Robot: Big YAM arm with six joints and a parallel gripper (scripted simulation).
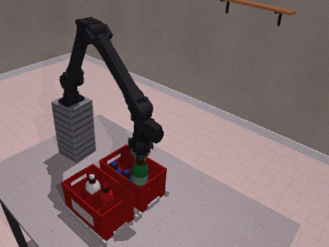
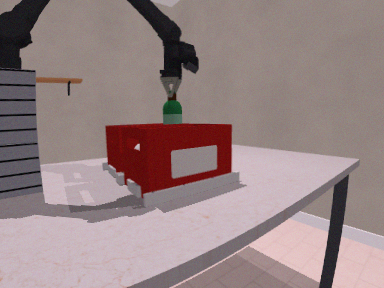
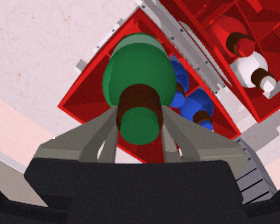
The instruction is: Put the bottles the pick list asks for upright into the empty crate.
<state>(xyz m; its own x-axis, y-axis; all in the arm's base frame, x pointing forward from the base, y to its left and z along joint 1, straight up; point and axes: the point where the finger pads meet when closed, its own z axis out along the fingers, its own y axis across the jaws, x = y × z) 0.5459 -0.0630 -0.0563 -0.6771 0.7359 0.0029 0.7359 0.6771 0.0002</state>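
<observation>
Two fingers [image 1: 140,153] [image 2: 171,87] grip a green bottle [image 1: 140,172] [image 2: 172,111] [image 3: 139,75] by its neck; beside it below them, two blue bottles [image 1: 127,174] [image 3: 197,106] share the red crate [image 1: 153,187] [image 3: 82,82].

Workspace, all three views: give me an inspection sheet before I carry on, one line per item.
Surface: pale table, light speckling; no spill seen.
Job's things: two red crates side by side, both level. The far crate has the green bottle and two blue bottles; the near crate has a white bottle and a red bottle. Pick list: cannot be made out.
Clutter: nothing seen.
Gripper: shut on the green bottle's neck.
Cables: nothing seen.
Surroundings: bare walls, wooden shelf, tiled floor.
</observation>
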